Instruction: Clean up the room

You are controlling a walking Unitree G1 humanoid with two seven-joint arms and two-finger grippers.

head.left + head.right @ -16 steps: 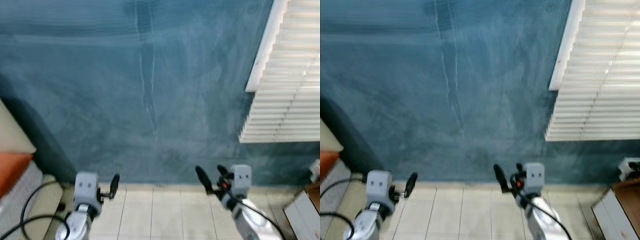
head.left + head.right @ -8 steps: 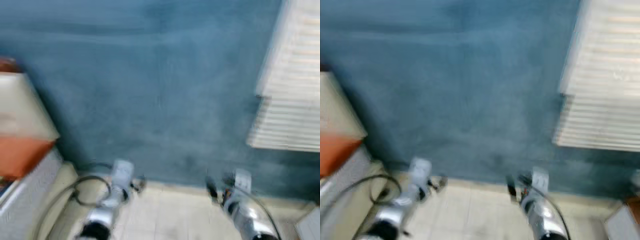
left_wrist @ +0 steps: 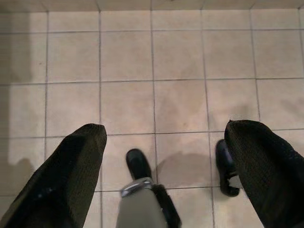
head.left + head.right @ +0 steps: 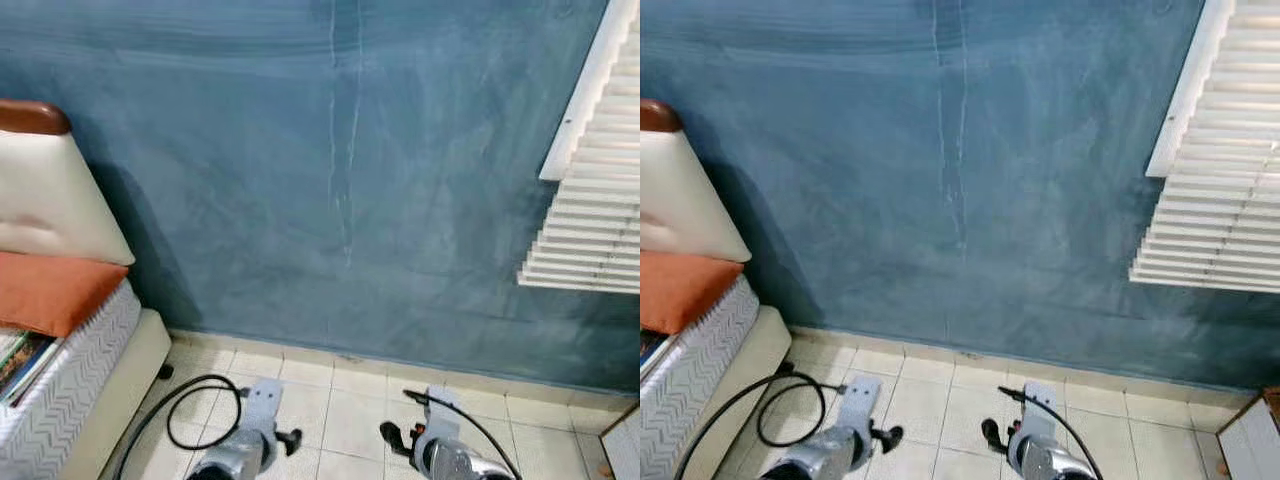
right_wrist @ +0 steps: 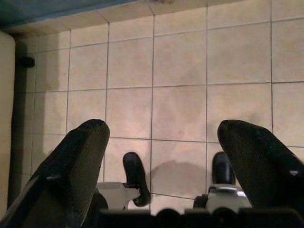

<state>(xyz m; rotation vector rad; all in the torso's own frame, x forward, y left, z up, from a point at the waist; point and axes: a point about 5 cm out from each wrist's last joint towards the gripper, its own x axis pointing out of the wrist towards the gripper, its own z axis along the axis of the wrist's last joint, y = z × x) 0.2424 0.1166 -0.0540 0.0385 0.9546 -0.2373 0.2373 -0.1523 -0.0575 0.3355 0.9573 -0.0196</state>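
**Robot facing a blue wall, both grippers empty over the tiles**

So the head camera is looking at a blue wall with a pale streak running down the middle of it. White blinds hang at the upper right. On the left there's a bed with a zigzag-pattern side, a cream headboard with a brown top edge, and an orange pillow lying against it. A few books or magazines sit on the bed just below the pillow. A black cable loops over the floor by the bed's corner.

Both arms hang low at the bottom edge of the head views. The left gripper is spread wide with nothing between the fingers, pointing down at beige tiles. The right gripper is also wide apart and empty, also over bare tile, with the cream base of the bed along one edge of its view. Each wrist view also catches the robot's own feet and lower legs down below.

As for stuff to tidy, the only loose items I can make out are those books on the bed, well apart from both grippers.
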